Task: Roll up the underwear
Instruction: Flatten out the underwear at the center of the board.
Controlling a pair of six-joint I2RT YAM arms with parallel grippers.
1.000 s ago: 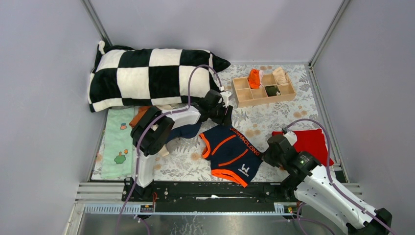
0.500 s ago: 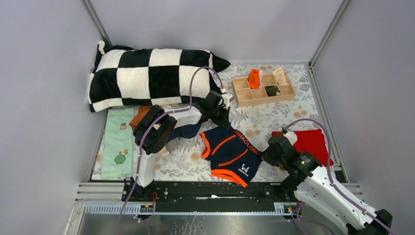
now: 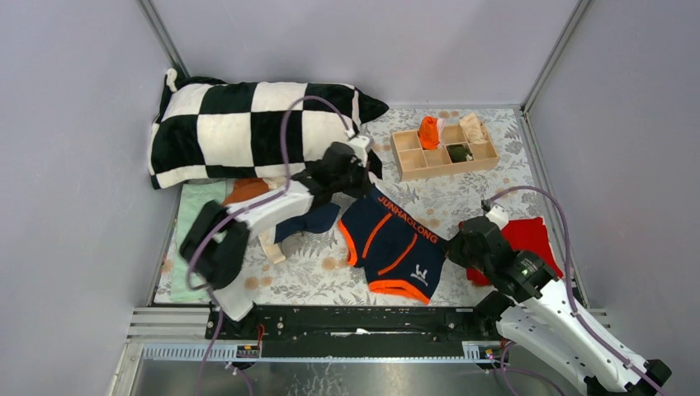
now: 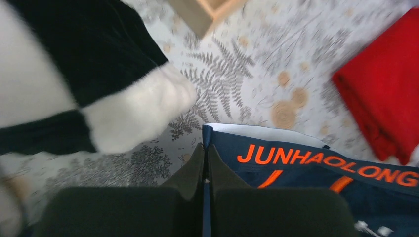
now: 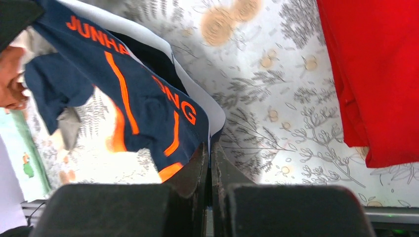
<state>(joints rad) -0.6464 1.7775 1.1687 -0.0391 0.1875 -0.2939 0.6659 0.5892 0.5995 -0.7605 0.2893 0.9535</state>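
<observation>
Top external view: my left gripper (image 3: 364, 185) and right gripper (image 3: 453, 247) clench waistband corners of the navy briefs (image 3: 394, 246) — spreading, I judge — next they need laying flat, unwrinkled.

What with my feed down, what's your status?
Left gripper shut on navy underwear, waistband corner. Right gripper shut on the other corner. Red cloth close beside, not blocking.

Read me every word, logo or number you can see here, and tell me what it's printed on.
"JUNHAOLONG": orange letters on the waistband of the navy underwear.
"W": white, on its leg; the tiny line beneath is too small to read.
Nothing else carries text.
</observation>
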